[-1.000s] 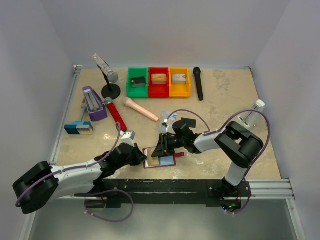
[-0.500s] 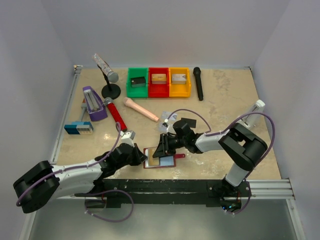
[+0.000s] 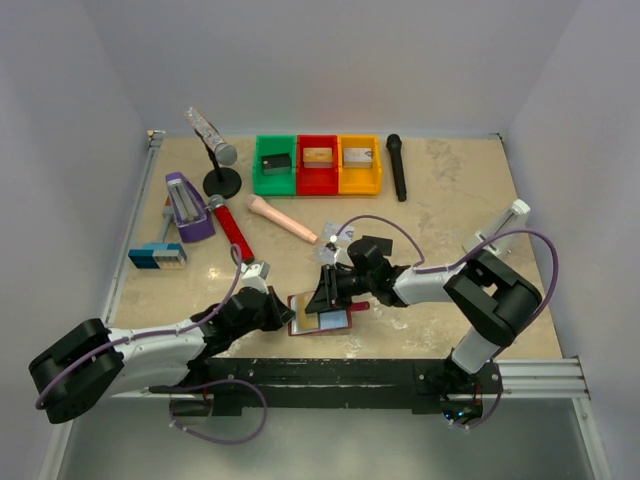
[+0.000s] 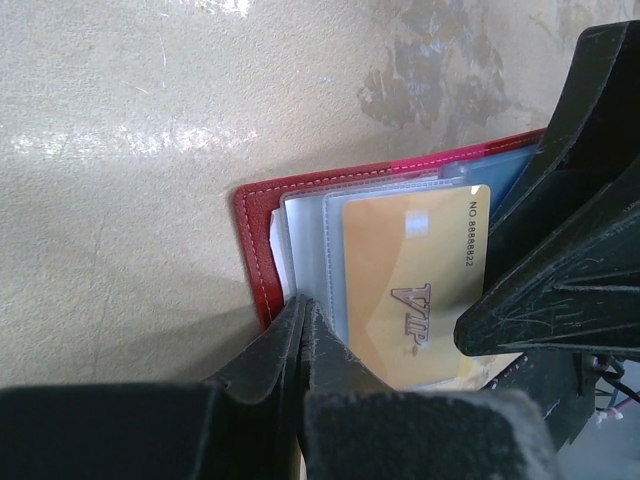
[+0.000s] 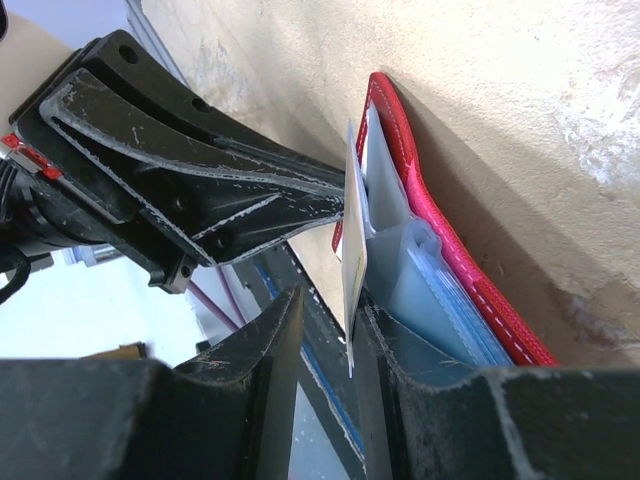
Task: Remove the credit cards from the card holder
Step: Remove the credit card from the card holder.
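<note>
The card holder (image 4: 256, 238) is a dark red case with pale stitching along its edge, lying open on the table (image 3: 450, 190) at the near middle, between the two grippers. Clear blue-grey pockets fan out from its inside. A gold card (image 4: 410, 290) stands partly out of one pocket, printed "VIP" with a number along its edge. No other card can be made out in the pockets.

The left gripper (image 4: 303, 325) is clenched on the holder's left edge, its fingers pressed together over the cover and the first clear leaf. The right gripper (image 5: 330, 310) comes in from the right and straddles the gold card, which the right wrist view shows edge-on. The card lies against one finger with a gap to the other, so the jaws are not closed on it.

Compared with a second ago, the top view shows more of the gold card, and it sits further right over the pockets. The holder has stayed in nearly the same spot. The right arm's elbow has swung toward the near right, while the left arm has hardly moved.
</note>
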`<action>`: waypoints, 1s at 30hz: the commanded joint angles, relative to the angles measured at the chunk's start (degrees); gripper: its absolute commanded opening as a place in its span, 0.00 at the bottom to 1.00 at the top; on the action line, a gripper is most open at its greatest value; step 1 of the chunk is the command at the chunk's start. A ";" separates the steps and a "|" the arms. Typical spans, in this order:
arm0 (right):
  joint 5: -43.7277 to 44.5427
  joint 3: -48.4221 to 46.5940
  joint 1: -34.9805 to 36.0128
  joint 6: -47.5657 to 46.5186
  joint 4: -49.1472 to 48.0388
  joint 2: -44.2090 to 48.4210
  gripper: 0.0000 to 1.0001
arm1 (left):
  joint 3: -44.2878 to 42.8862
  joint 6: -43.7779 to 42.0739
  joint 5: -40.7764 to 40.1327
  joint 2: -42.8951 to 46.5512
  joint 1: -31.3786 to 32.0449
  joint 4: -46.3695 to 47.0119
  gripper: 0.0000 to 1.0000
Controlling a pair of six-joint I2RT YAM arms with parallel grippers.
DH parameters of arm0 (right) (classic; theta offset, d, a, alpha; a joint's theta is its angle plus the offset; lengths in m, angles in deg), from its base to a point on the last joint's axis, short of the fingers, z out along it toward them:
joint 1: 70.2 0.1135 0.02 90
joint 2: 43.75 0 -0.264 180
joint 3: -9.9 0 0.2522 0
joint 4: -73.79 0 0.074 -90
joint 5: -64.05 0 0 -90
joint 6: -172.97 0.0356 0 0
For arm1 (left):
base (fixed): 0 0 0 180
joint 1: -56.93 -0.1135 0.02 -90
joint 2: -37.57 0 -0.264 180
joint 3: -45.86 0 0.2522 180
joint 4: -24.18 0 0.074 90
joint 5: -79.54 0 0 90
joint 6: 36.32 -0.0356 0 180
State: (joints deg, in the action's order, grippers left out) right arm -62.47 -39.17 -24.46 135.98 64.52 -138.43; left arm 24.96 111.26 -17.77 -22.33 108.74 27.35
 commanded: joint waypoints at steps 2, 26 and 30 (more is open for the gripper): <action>0.74 0.24 -0.21 -1.42 0.52 3.09 0.30 | 2.30 -0.80 -1.74 -1.80 0.22 -5.41 0.00; 1.97 1.12 -1.70 -4.41 6.41 6.96 0.27 | 2.48 -0.63 -2.36 -2.50 0.22 -5.50 0.00; 2.06 1.30 -1.97 -4.76 6.94 7.22 0.25 | 2.48 -0.63 -2.27 -2.42 0.22 -5.59 0.00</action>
State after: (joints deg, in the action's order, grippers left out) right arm -60.94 -38.12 -26.04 132.68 71.47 -133.31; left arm 25.25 111.63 -18.16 -23.05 108.81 28.57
